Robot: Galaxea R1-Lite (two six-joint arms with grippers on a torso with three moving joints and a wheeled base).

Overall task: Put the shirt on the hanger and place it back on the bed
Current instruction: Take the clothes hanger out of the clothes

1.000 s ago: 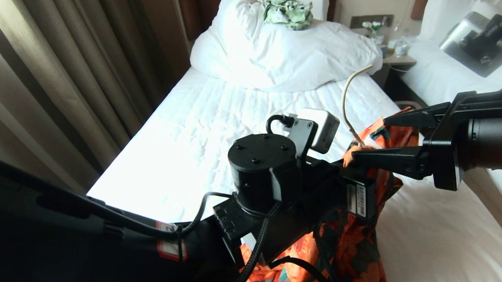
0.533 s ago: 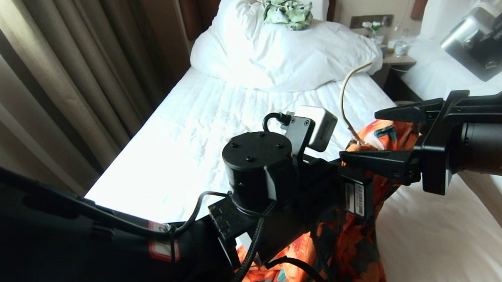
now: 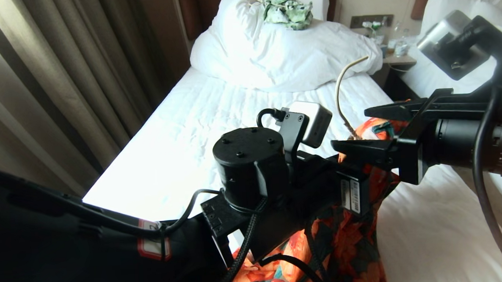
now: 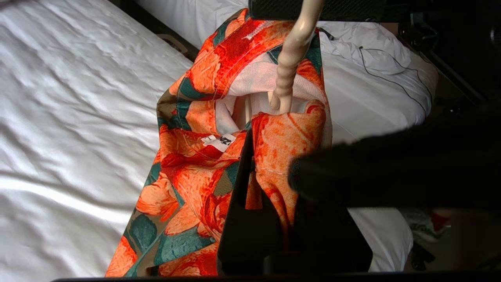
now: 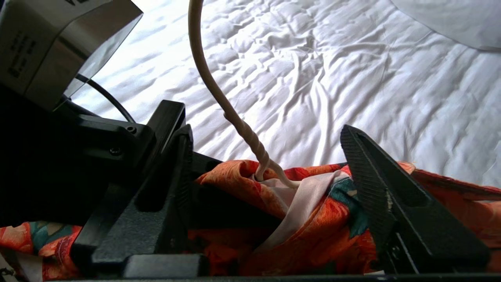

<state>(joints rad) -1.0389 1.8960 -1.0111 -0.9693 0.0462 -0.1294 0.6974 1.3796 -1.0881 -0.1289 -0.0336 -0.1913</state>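
White bed behind. Our left gripper stays clamped on the floral shirt. Our right gripper, jaws apart, has advanced to straddle the collar beside the hanger.

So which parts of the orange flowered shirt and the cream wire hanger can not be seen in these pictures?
- Cream wire hanger: its shoulders are inside the orange flowered shirt in every view.
- Shirt hem: cut off by the lower edge, head and left wrist views.
- Left gripper: fingertips buried in shirt cloth; in the head view the arm hides them.

Matte black arms — braided cables, silver wrist cameras, perhaps red-edged label.
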